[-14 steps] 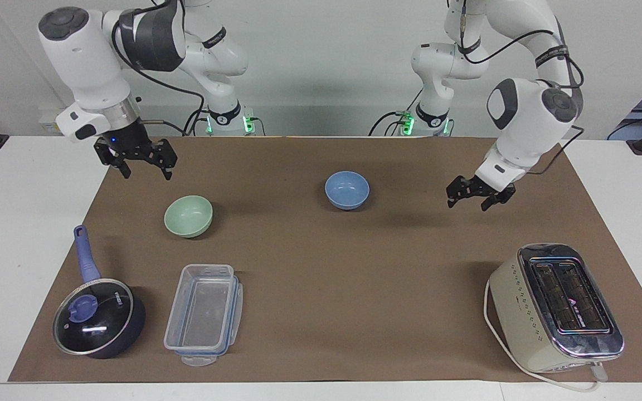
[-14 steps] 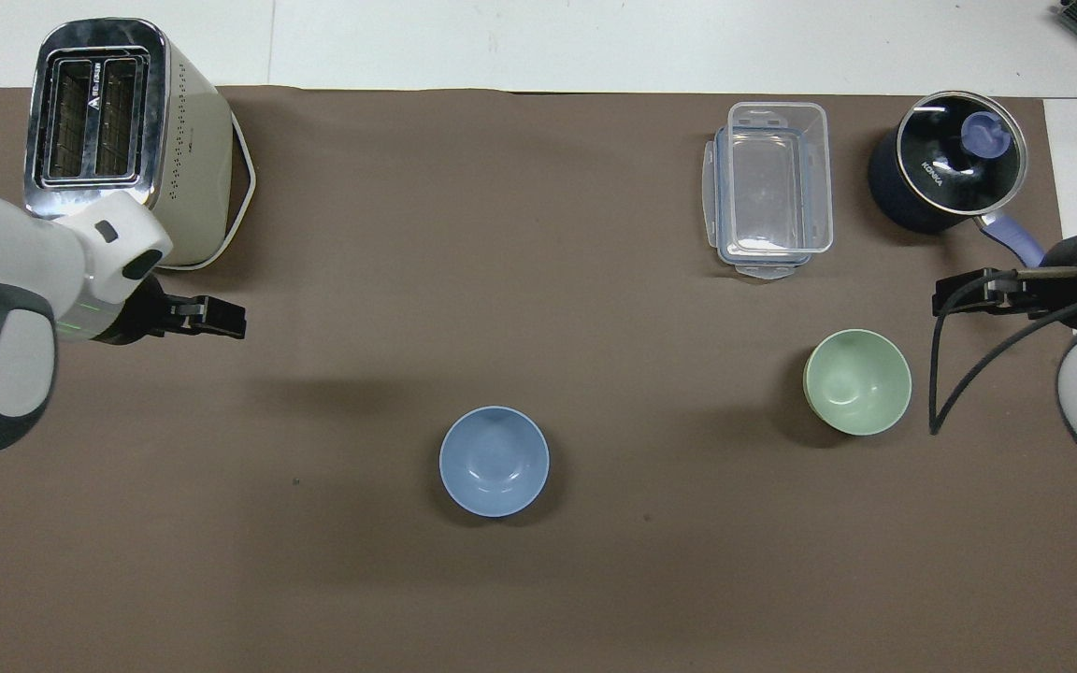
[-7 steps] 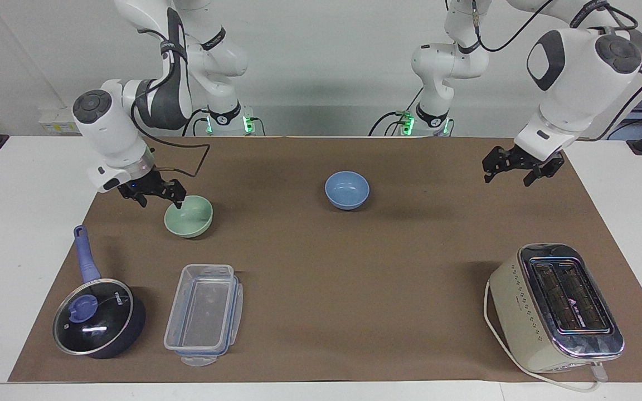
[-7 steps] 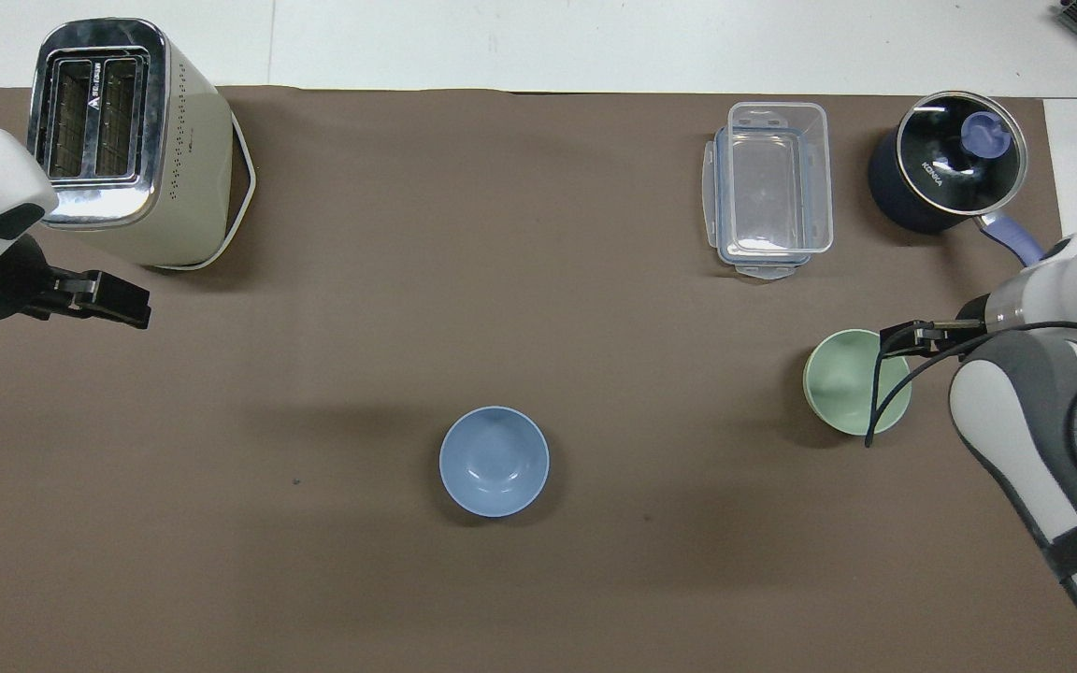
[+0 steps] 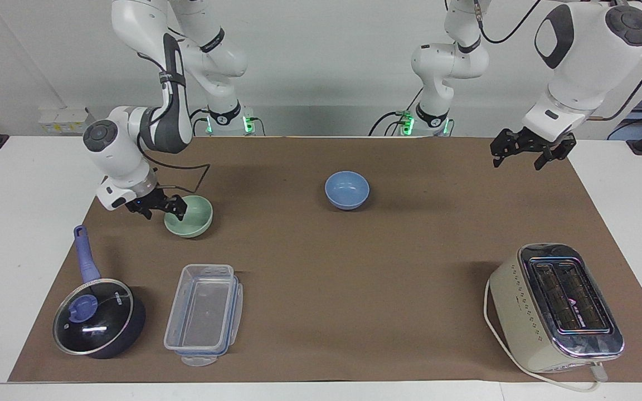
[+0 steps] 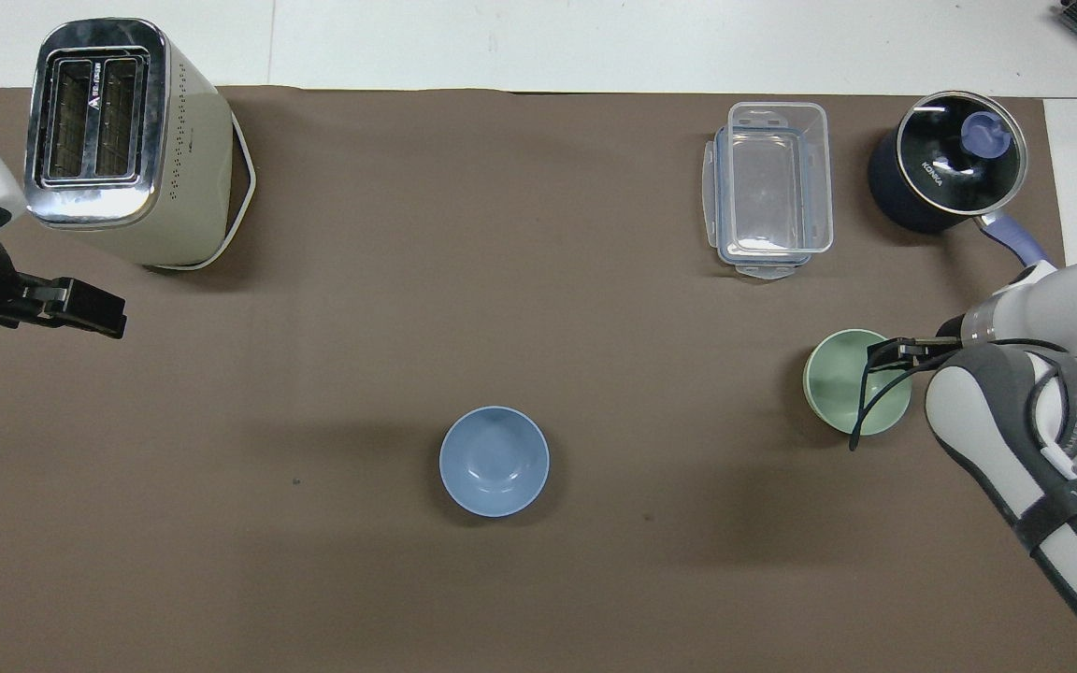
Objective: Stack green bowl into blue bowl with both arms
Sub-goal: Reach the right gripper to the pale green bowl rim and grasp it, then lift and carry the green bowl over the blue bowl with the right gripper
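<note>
The green bowl (image 5: 194,218) stands upright on the brown mat toward the right arm's end of the table; it also shows in the overhead view (image 6: 840,385). My right gripper (image 5: 163,210) is down at its rim with fingers apart, one over the bowl's inside and one outside; the overhead view (image 6: 896,350) shows it over the rim. The blue bowl (image 5: 346,189) stands empty at mid table, also in the overhead view (image 6: 494,460). My left gripper (image 5: 528,155) is open and empty, raised over the mat's edge at the left arm's end, also seen from overhead (image 6: 94,316).
A cream toaster (image 5: 558,306) stands farther from the robots at the left arm's end. A clear plastic container (image 5: 204,312) and a dark blue lidded saucepan (image 5: 98,317) stand farther from the robots than the green bowl. The brown mat (image 5: 354,278) covers the table.
My right gripper came down from above the mat to the green bowl's rim. My left gripper rose and drew away from the blue bowl toward its own end. The bowls have not moved.
</note>
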Robot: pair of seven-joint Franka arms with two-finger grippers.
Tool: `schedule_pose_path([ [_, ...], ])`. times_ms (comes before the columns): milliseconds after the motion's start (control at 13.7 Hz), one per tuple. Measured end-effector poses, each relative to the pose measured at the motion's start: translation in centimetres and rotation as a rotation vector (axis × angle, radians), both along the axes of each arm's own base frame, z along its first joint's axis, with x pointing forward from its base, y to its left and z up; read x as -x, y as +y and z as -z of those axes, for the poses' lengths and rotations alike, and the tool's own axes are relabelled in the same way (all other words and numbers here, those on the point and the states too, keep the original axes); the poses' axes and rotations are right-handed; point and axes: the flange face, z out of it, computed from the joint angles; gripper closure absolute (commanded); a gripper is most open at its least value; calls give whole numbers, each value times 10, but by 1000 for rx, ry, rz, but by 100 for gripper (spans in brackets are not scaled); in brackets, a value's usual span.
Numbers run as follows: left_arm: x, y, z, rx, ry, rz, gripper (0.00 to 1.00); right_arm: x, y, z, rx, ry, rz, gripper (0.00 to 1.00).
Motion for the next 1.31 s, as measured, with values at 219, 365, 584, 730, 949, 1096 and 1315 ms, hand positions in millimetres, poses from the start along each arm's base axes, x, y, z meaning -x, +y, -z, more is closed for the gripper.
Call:
schedule_pose_path([
  [219, 0, 0, 0, 0, 0, 0, 0, 4, 1, 8, -1, 1, 0, 34],
  [365, 0, 0, 0, 0, 0, 0, 0, 6, 1, 13, -1, 1, -1, 64],
  [584, 0, 0, 0, 0, 0, 0, 0, 7, 2, 14, -1, 2, -1, 100],
  [730, 0, 0, 0, 0, 0, 0, 0, 7, 2, 12, -10, 3, 7, 100],
  [949, 0, 0, 0, 0, 0, 0, 0, 6, 5, -4, -26, 22, 14, 100],
  [1096, 0, 0, 0, 0, 0, 0, 0, 8, 10, -20, -42, 40, 18, 100],
  [1315, 0, 0, 0, 0, 0, 0, 0, 20, 43, -64, -92, 61, -2, 100],
])
